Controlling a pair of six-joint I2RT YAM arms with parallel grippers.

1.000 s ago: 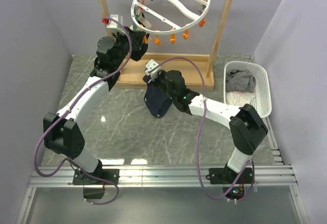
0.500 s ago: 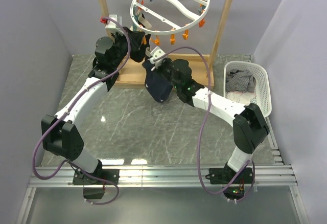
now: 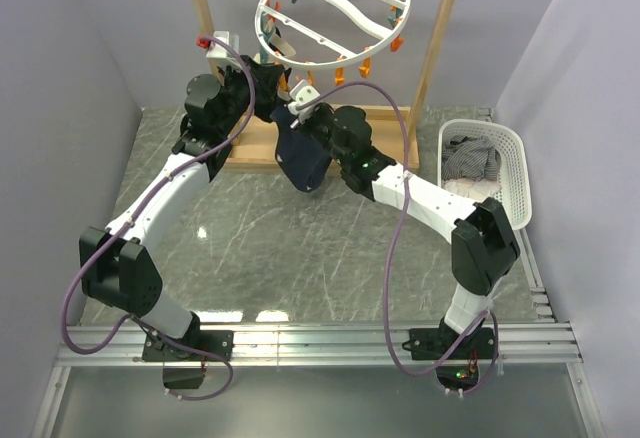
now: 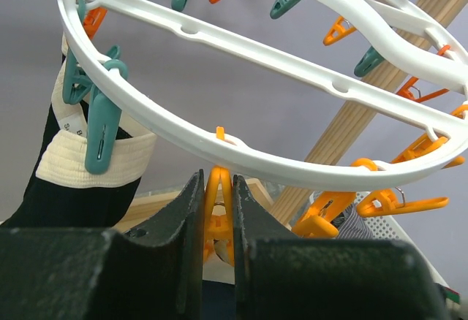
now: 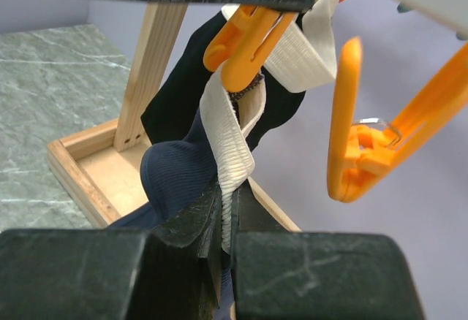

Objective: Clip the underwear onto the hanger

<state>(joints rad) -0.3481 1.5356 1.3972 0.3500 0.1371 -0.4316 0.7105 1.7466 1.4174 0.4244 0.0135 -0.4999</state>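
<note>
From above, I see the hanger [image 3: 330,55] hung high at the far side on a wooden rack [image 3: 436,53]. My left end effector [image 3: 264,80] is up at the near left edge of the ring. My right end effector [image 3: 296,116] is just to its right, below the ring. The underwear [image 3: 303,163] hangs down from it, over the surface [image 3: 300,248]. A white basket [image 3: 480,125] with clothes in it sits at the far right.

From the left wrist, I see the left end effector squeezed on an orange clip [image 4: 218,214] that hangs under the white ring. One dark finger is on each side of the clip. On the left, the cream band of another, black garment is up by the ring, and a teal clip [image 4: 101,126] hangs over it.

From the right wrist, I see the right end effector pinched tight on the cream band, with the dark blue cloth bunched just beside its fingers [image 5: 194,225]. The band goes up from the fingers to the tips of the orange clip. I cannot tell if the clip has bitten it. Another orange clip [image 5: 362,141] hangs free on the right.
</note>
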